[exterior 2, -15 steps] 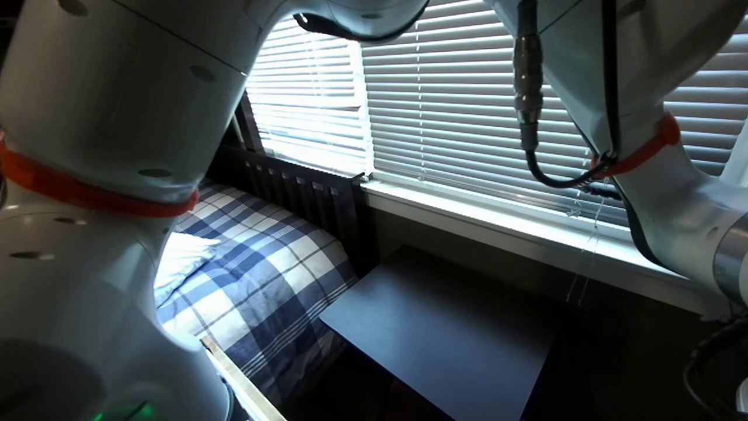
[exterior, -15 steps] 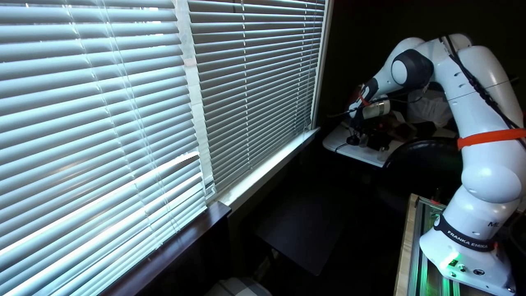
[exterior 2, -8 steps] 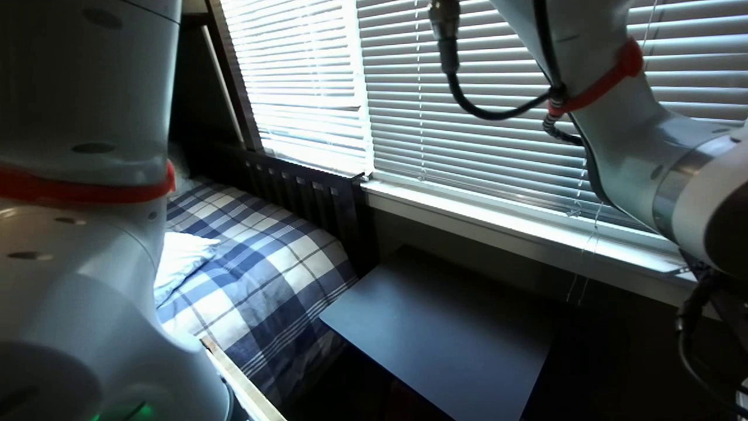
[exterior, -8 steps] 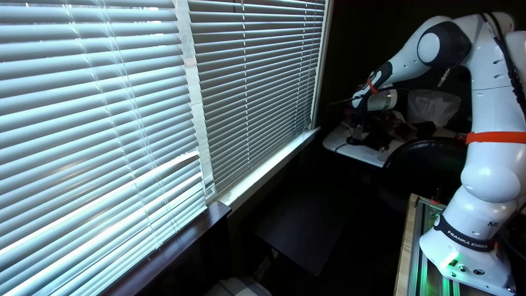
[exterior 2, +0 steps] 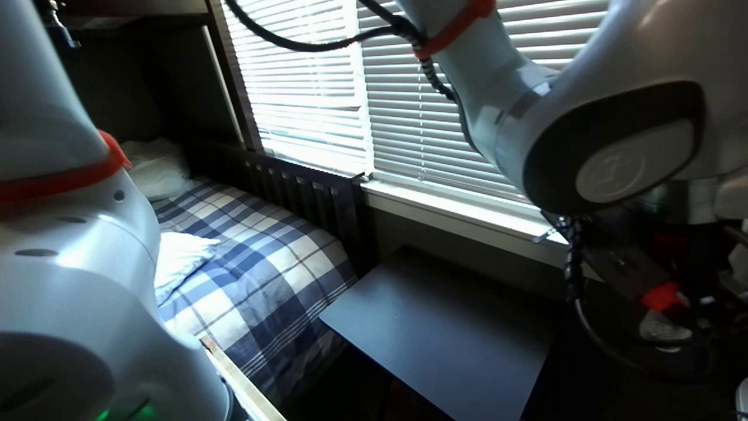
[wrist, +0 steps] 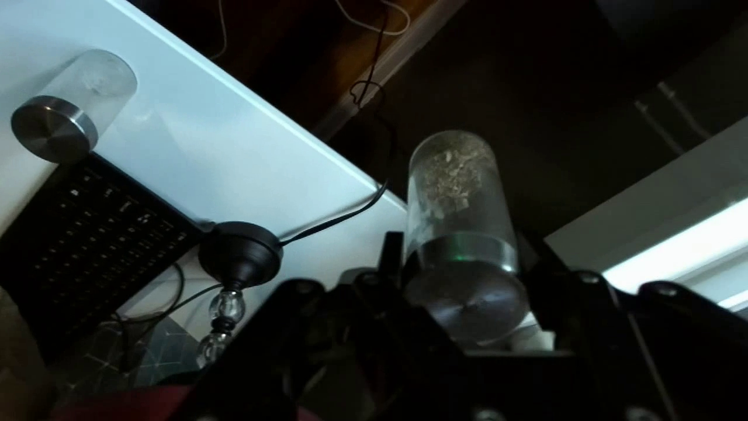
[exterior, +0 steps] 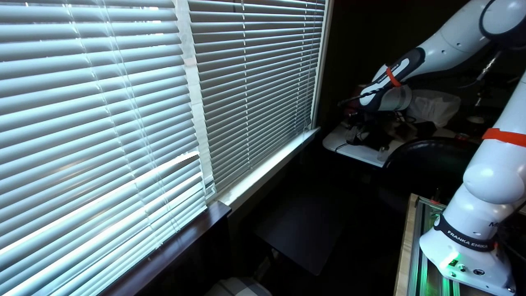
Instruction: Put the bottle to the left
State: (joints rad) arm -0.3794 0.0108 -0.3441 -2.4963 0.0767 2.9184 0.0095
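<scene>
The bottle point(wrist: 456, 199) is a clear glass jar with a brushed metal lid and dry, pale brown flakes inside. In the wrist view it sits between both fingers, lid toward the camera. My gripper point(wrist: 460, 251) is shut on it near the lid. The bottle appears held in the air over the far edge of the white table point(wrist: 234, 134). In an exterior view my gripper point(exterior: 356, 124) is a dark shape under the wrist above the white table; fingers and bottle are too dark to make out there.
A second lidded glass jar point(wrist: 87, 96) stands on the white table beside a black keyboard point(wrist: 105, 222). A lamp with a black base point(wrist: 239, 254) and cable stands near. A black chair point(exterior: 427, 164), black table point(exterior 2: 432, 327) and window sill point(exterior 2: 456, 204) are around.
The arm's elbow has risen and drawn back to the right in an exterior view, and the hand has shifted slightly up. From the opposite angle, forearm and wrist have swung leftward into view.
</scene>
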